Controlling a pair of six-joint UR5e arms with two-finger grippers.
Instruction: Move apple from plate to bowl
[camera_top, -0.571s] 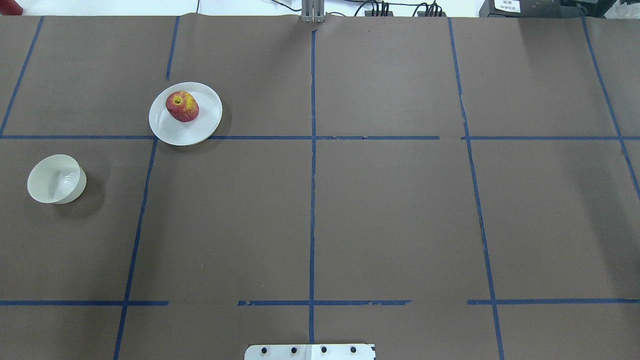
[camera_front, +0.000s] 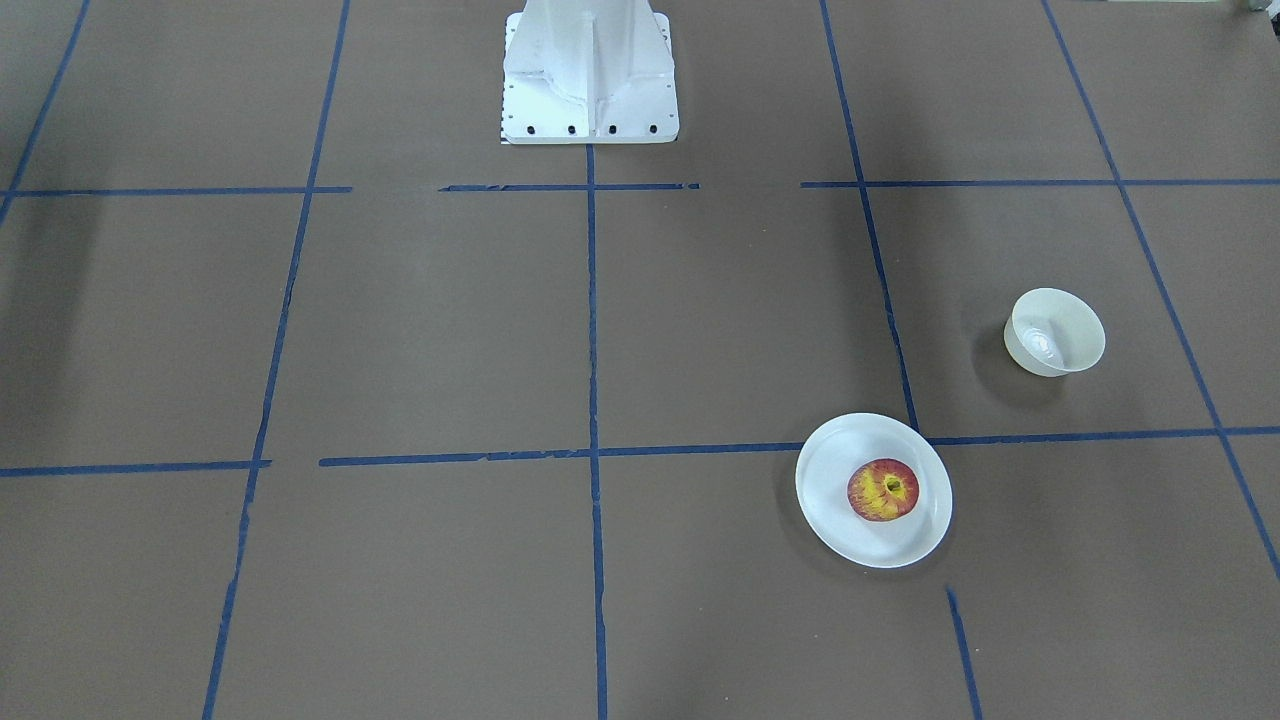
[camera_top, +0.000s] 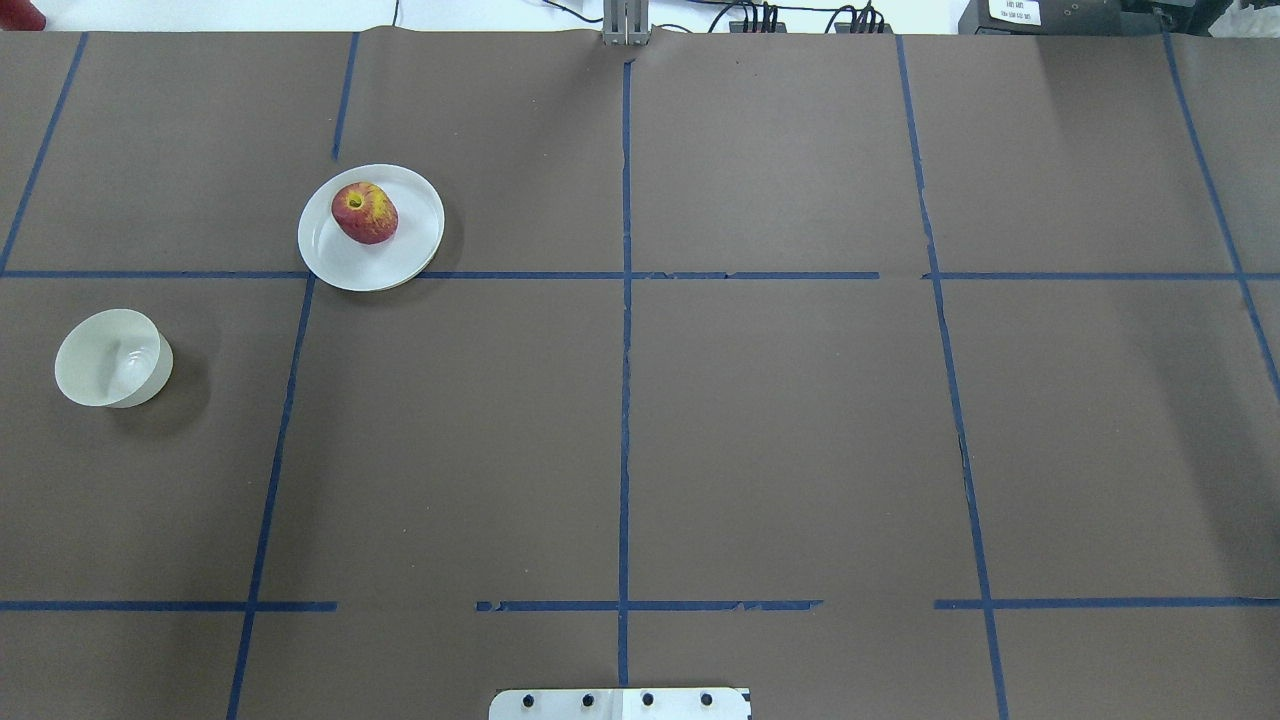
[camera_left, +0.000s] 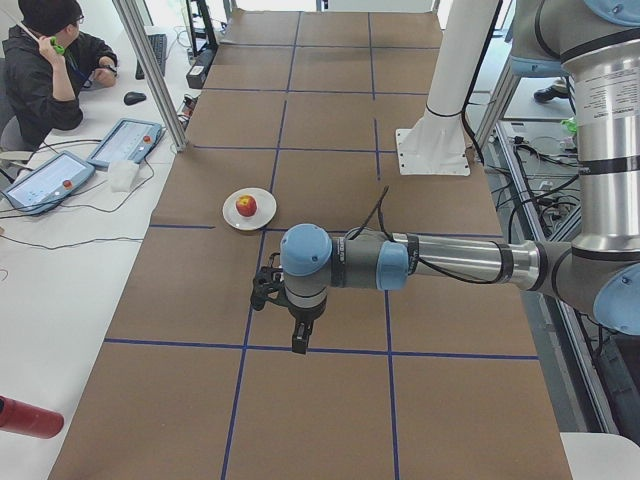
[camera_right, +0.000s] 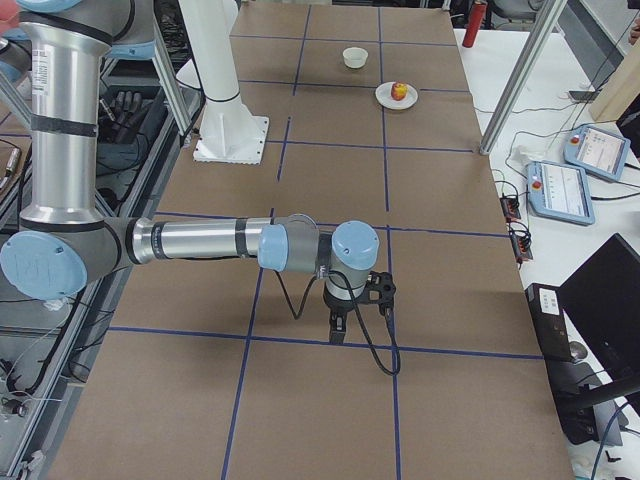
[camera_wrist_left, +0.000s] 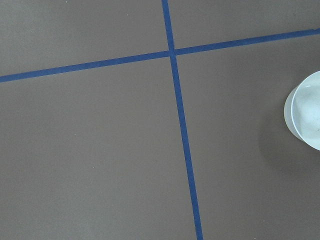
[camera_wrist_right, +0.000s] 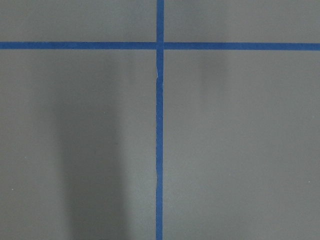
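Nothing moved. Apple sat on plate, beyond bowl; left end effector hung nearer bowl, grip state untellable.

Bench surface is covered in brown paper, marked into a grid with blue tape. A white side desk runs along one long edge, carrying two teach pendants and loose cables; an aluminium post stands at the join. Lighting is even, shadows soft.

Left arm level, jaws down, right arm likewise
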